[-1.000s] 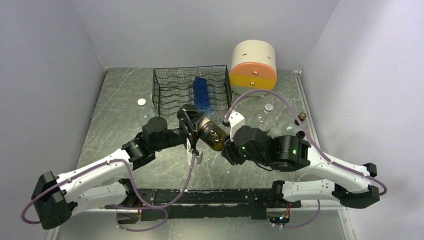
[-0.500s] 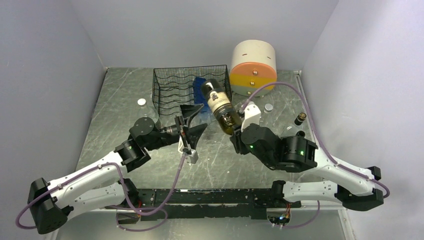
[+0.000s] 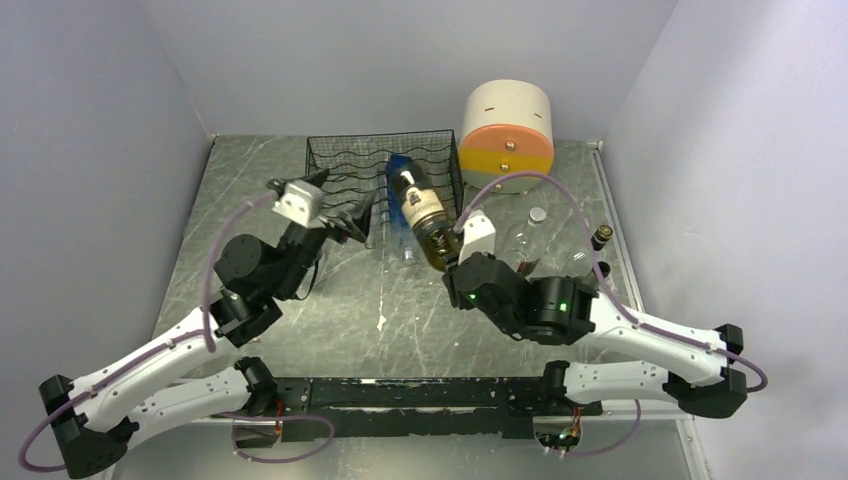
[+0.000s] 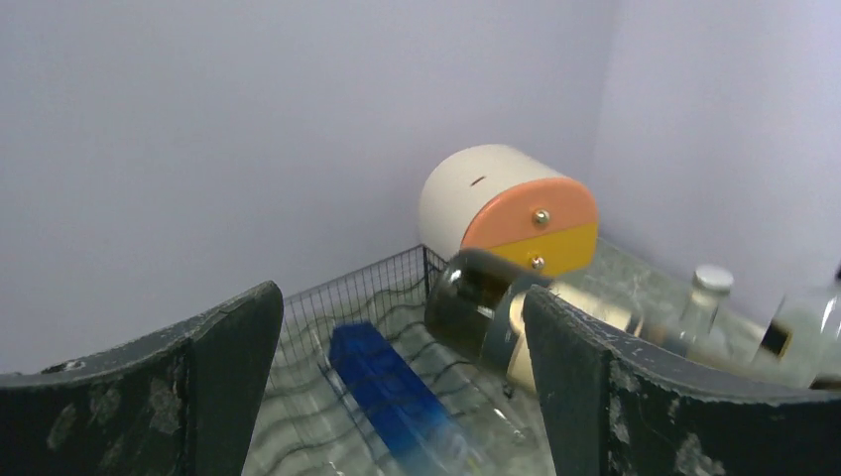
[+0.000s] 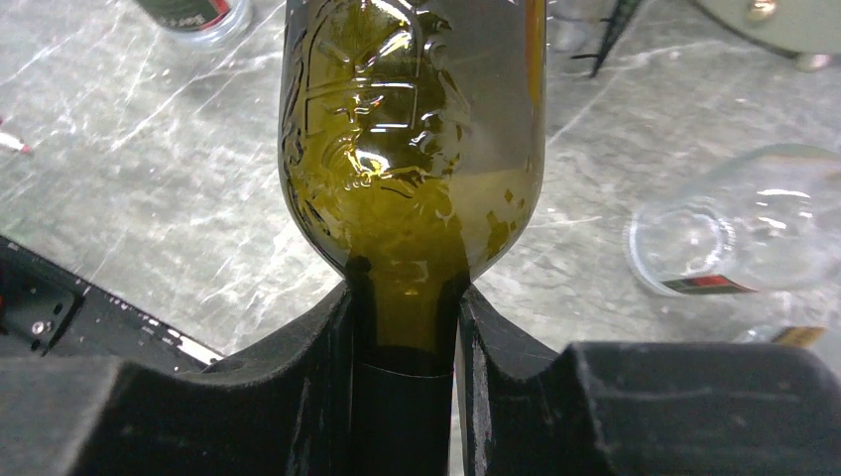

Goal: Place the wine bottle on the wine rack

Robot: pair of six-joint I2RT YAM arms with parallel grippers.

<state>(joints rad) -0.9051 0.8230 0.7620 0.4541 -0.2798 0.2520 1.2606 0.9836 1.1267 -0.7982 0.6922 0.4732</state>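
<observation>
Right gripper (image 5: 407, 332): fingers clamped on the neck of the wine bottle (image 3: 421, 214).
Bottle position: tilted, base pointing into the wine rack (image 3: 340, 172) over its front edge; contact with the wire unclear.
Left gripper (image 4: 402, 317): fingers spread wide, empty, at the rack's front left.
Rack contents: blue object (image 4: 382, 392) lying inside.
Backdrop: round drawer unit (image 3: 508, 125) just right of the rack.

The wine bottle (image 3: 422, 208) leans over the wine rack (image 3: 335, 170) (drawer unit (image 3: 508, 120) to its right).

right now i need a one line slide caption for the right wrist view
Right gripper clamped on the neck of a green wine bottle, held over the scratched table.
</observation>
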